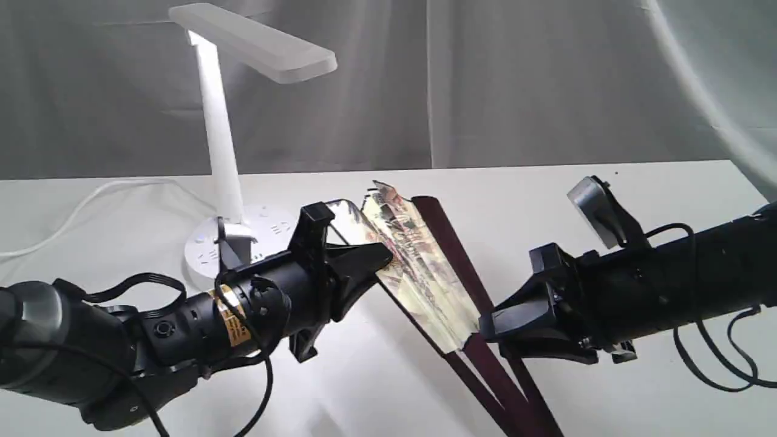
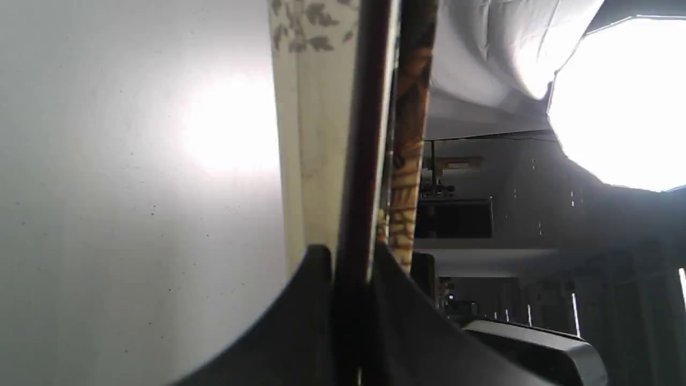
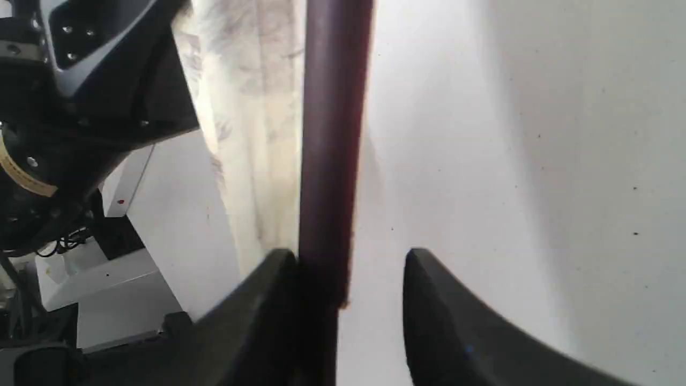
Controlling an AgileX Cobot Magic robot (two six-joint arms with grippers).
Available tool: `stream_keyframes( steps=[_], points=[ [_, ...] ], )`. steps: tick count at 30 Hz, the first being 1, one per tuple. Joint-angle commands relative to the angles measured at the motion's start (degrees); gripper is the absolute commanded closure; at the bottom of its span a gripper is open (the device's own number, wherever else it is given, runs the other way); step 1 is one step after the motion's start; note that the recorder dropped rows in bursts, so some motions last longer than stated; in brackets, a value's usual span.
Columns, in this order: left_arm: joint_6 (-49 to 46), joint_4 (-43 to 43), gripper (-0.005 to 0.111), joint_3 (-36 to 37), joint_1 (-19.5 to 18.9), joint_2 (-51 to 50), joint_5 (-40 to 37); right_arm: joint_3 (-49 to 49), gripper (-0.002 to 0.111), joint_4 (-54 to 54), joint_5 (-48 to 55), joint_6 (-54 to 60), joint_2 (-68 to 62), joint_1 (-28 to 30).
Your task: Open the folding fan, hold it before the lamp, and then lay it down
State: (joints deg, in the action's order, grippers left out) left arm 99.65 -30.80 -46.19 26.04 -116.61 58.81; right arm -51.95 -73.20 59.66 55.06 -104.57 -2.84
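Okay, my left fingers are clamped tight on one dark outer rib of the folding fan. My right fingers stand apart: the other outer rib touches one finger and the second is clear of it, so no grip there. Fan partly spread and tilted, just beside the lamp base toward my right arm, lower than the lamp head. Lamp stands on the desk.

Exterior camera low and near, toward the lamp; wrist cameras close along the shared folding fan.
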Motion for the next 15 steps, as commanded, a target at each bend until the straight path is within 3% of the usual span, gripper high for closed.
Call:
stream_keyframes(
  steps=[1, 6, 15],
  points=[
    [0.85, -2.22, 0.107, -0.1, -0.25, 0.52, 5.89, 0.21, 0.066, -2.33, 0.28, 0.42, 0.37, 0.04],
    [1.19, -4.73, 0.107, -0.1, -0.45, 0.52, 7.35, 0.11, 0.056, -6.5, -0.19, 1.79, 0.37, 0.04],
    [2.2, -7.14, 0.107, 0.01, -0.93, 0.52, 7.17, 0.11, 0.054, -9.68, 0.51, 3.32, 0.37, 0.04]
  ],
)
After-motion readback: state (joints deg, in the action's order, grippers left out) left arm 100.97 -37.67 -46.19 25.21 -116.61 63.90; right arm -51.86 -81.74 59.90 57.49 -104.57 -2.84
